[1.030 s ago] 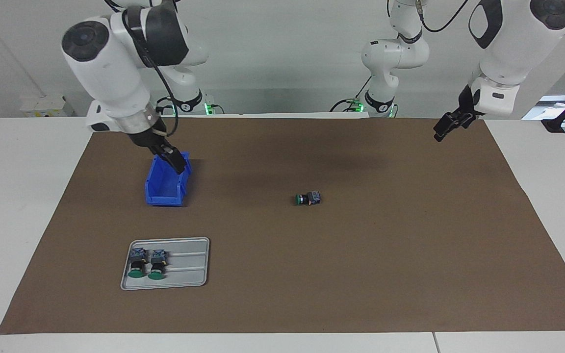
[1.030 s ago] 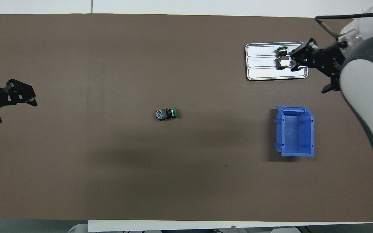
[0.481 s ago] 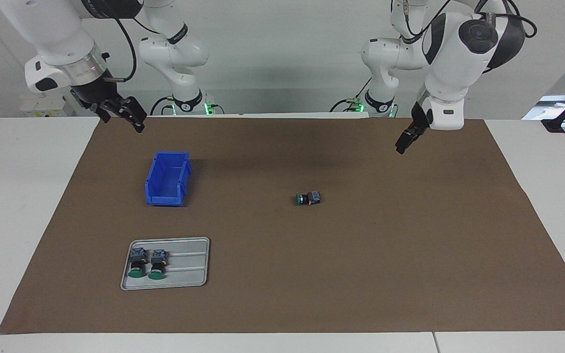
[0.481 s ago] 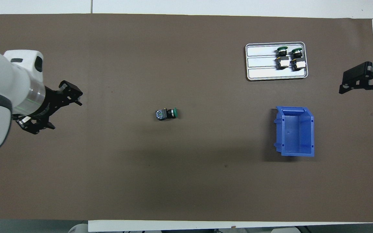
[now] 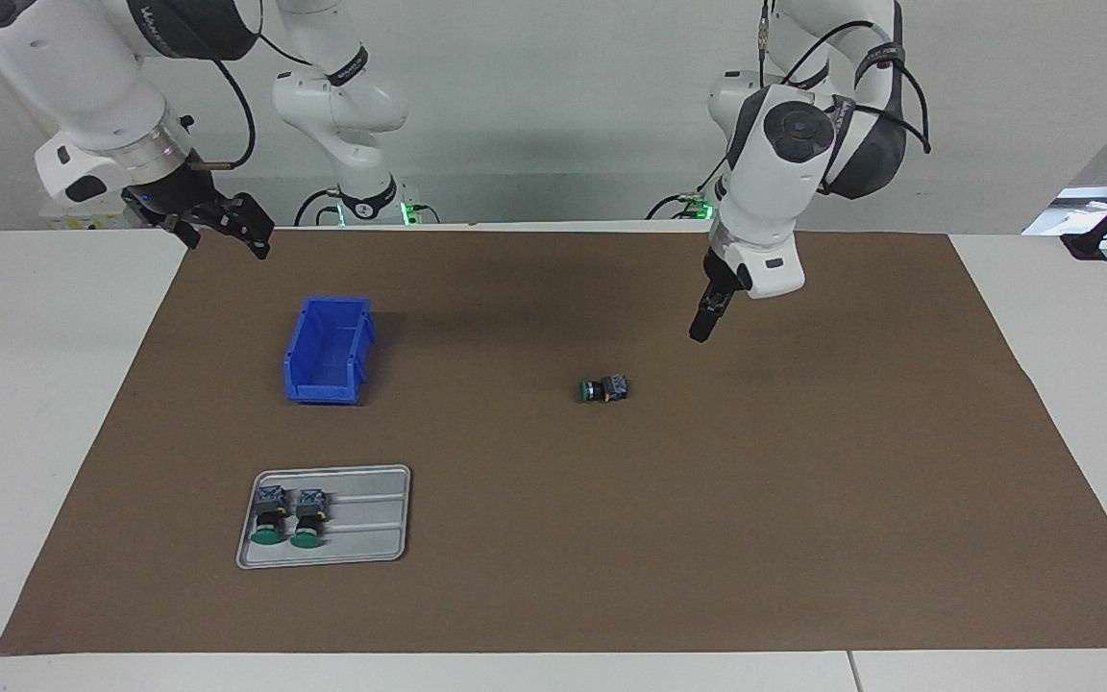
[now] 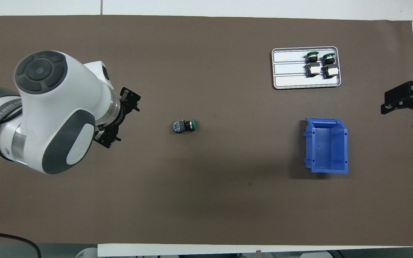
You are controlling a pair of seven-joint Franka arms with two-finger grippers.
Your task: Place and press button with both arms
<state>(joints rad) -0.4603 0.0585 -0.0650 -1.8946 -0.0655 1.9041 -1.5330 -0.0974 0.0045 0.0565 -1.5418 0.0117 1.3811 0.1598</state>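
Observation:
The button (image 5: 603, 389) (image 6: 184, 126) lies on its side mid-mat, green cap toward the right arm's end, with nothing touching it. My left gripper (image 5: 701, 329) (image 6: 123, 121) hangs open and empty above the mat, beside the button toward the left arm's end, fingers pointing down. My right gripper (image 5: 222, 235) (image 6: 404, 109) is raised and open over the mat's edge at the right arm's end, holding nothing.
A grey tray (image 5: 371, 538) (image 6: 289, 71) holds two more green-capped buttons (image 5: 282, 517) (image 6: 320, 64), farther from the robots than the blue bin (image 5: 328, 351) (image 6: 326, 145). Both stand toward the right arm's end. A brown mat (image 5: 803, 500) covers the table.
The left arm has swung in from its end of the table to close beside the button. The right gripper has lifted away from the bin and tray to the mat's edge.

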